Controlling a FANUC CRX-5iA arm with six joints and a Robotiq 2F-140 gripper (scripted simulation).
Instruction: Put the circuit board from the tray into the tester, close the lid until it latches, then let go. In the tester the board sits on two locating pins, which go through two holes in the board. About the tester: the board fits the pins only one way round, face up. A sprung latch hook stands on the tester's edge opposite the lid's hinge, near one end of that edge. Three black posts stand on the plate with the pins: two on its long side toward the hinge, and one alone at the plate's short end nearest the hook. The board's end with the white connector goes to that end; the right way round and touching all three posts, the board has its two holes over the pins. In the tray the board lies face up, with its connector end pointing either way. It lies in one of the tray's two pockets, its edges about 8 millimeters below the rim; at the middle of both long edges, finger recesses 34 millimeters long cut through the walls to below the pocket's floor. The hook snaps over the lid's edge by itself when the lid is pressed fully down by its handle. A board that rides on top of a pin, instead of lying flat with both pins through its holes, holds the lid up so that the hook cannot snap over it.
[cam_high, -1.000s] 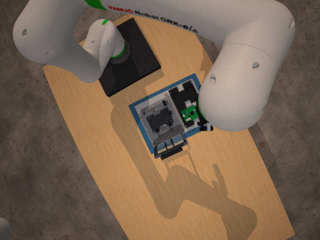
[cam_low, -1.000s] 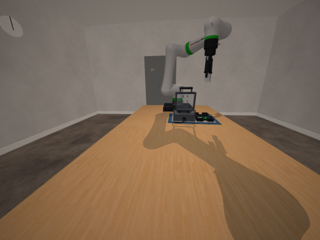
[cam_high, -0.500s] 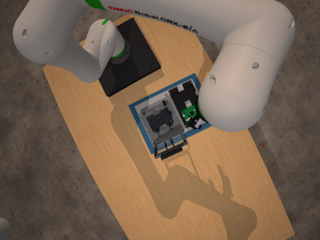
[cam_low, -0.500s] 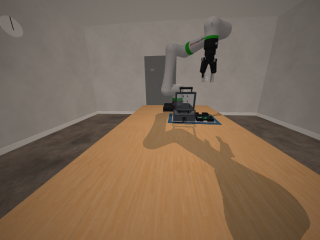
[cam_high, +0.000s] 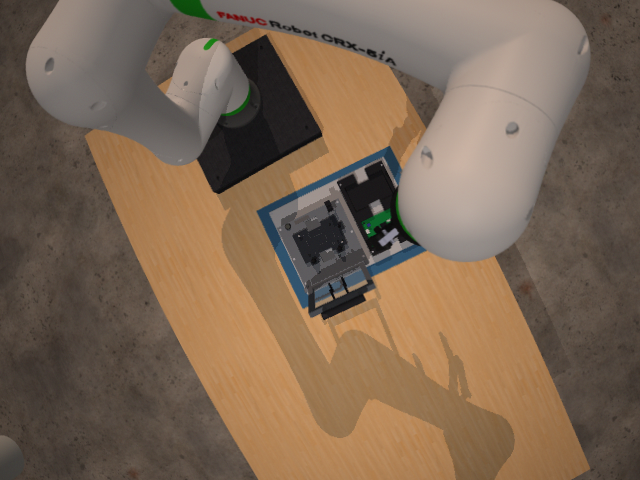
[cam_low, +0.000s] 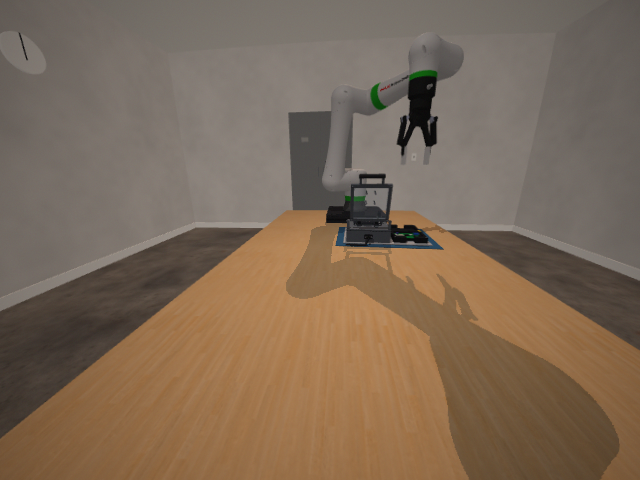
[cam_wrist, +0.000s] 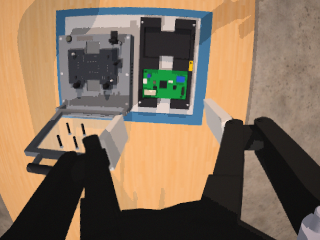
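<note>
Circuit board: the green board (cam_high: 376, 223) (cam_low: 405, 235) (cam_wrist: 165, 84) lies face up in the tray, in the pocket at 6 o'clock as the wrist view shows it; its white connector (cam_wrist: 149, 92) sits toward the board's 8 o'clock corner.
Tray: black tray (cam_high: 347, 188) (cam_low: 423, 237) (cam_wrist: 142, 50), just beside the tester, at the tester's 3 o'clock in the wrist view, with a small yellow piece (cam_wrist: 191, 65) at its 3 o'clock wall.
Gripper: the gripper (cam_high: 387, 236) (cam_low: 415, 161) (cam_wrist: 164, 119) is open, its pale fingers apart and holding nothing; it hangs well above the tray, and in the wrist view the board shows at 12 o'clock from the gap between the fingertips.
Tester: grey tester (cam_high: 299, 263) (cam_low: 356, 235) (cam_wrist: 95, 95), with a dark plate (cam_wrist: 92, 67) in its middle.
Lid: the framed, see-through lid (cam_high: 311, 299) (cam_low: 353, 201) (cam_wrist: 42, 137) stands raised from the tester's 6 o'clock edge in the wrist view.
Handle: dark bar (cam_high: 343, 307) (cam_low: 372, 176) (cam_wrist: 40, 168) along the lid's far edge.
Latch hook: the black hook (cam_wrist: 114, 36) stands at the tester's 1 o'clock in the wrist view, on the edge opposite the hinge.
Mat: blue mat (cam_high: 279, 248) (cam_low: 338, 237) (cam_wrist: 206, 75) under both tester and tray.
</note>
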